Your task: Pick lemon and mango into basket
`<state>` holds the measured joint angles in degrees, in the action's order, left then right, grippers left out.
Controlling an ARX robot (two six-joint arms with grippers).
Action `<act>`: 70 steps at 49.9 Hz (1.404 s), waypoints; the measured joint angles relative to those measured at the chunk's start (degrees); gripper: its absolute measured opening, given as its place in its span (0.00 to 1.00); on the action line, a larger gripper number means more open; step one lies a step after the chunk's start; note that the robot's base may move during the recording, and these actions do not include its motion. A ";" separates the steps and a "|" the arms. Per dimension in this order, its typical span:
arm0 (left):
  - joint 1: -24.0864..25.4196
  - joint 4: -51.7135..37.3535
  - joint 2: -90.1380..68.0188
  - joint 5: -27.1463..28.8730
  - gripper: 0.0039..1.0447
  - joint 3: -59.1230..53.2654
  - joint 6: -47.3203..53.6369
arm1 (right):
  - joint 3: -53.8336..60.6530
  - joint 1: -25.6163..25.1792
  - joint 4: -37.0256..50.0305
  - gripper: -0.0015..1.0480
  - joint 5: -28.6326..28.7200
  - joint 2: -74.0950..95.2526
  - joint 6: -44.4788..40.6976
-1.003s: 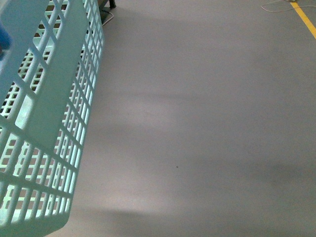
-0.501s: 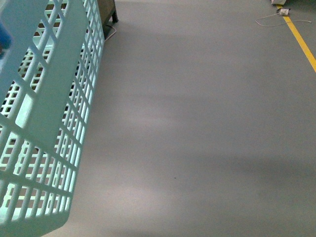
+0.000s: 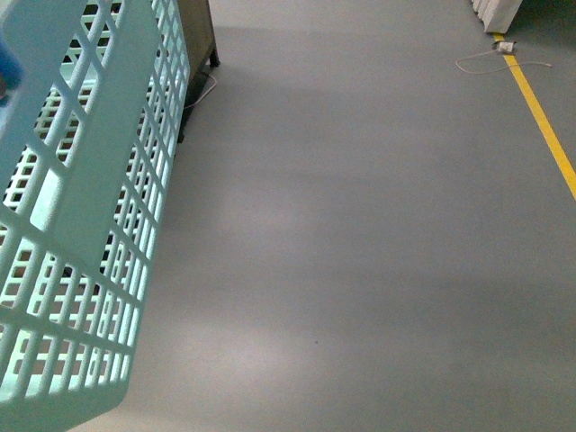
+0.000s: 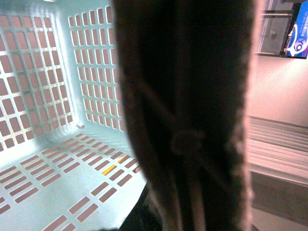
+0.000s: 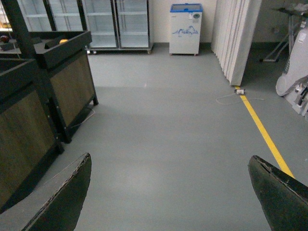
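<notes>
Left wrist view: the basket (image 4: 77,144) is seen from close above its open top. Its light aqua walls and bottom are slotted, and a reddish-brown surface shows through the slots. One small yellow mark (image 4: 109,169) shows at a bottom slot; we cannot identify it. The brownish-mauve handle (image 4: 187,86) crosses directly in front of the camera, blurred and dark, and covers the middle of the view. A dull reddish-brown knob-like spot shows on it. We cannot tell the state of the left gripper, since the handle hides that area.

Front view: the basket (image 3: 90,180) occupies the left edge, very near the camera, with one slotted side wall facing us. To its right lies bare grey floor (image 3: 360,234). A dark stand (image 3: 196,36) is just behind the basket's far end. A yellow line (image 3: 540,117) runs along the floor at the far right, with a pale cable (image 3: 486,61) lying at its far end.

Right wrist view: the right gripper (image 5: 169,159) is open. Its two dark fingers (image 5: 67,197) stand wide apart with only floor between them, and they touch nothing. Dark wooden display stands (image 5: 67,77) line one side of the aisle. A small orange item (image 5: 63,41) lies in one of them, too small to identify. Glass-door fridges (image 5: 115,24) and a white chest freezer (image 5: 185,26) with a blue top stand at the far wall. A white folding partition (image 5: 238,38) stands near the yellow line.
</notes>
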<state>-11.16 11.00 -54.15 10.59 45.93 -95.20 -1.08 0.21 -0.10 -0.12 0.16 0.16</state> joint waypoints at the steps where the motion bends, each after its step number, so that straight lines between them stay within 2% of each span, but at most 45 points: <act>1: 0.00 0.00 0.00 -0.02 0.04 0.00 0.02 | 0.00 0.00 0.00 0.92 -0.02 0.00 0.00; 29: -0.35 0.00 -0.09 -1.44 0.04 0.11 -0.61 | 0.00 0.00 0.02 0.92 -0.22 0.00 0.00; 36: -0.15 0.00 -0.11 0.13 0.04 0.13 -0.24 | 0.00 0.00 0.02 0.92 -0.07 0.00 0.00; 70: 0.00 0.13 -0.13 0.11 0.04 0.13 0.02 | 0.00 -0.02 0.02 0.92 -0.04 0.00 0.00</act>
<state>-11.16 11.14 -54.28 10.70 46.06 -95.18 -1.08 0.19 -0.08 -0.16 0.16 0.16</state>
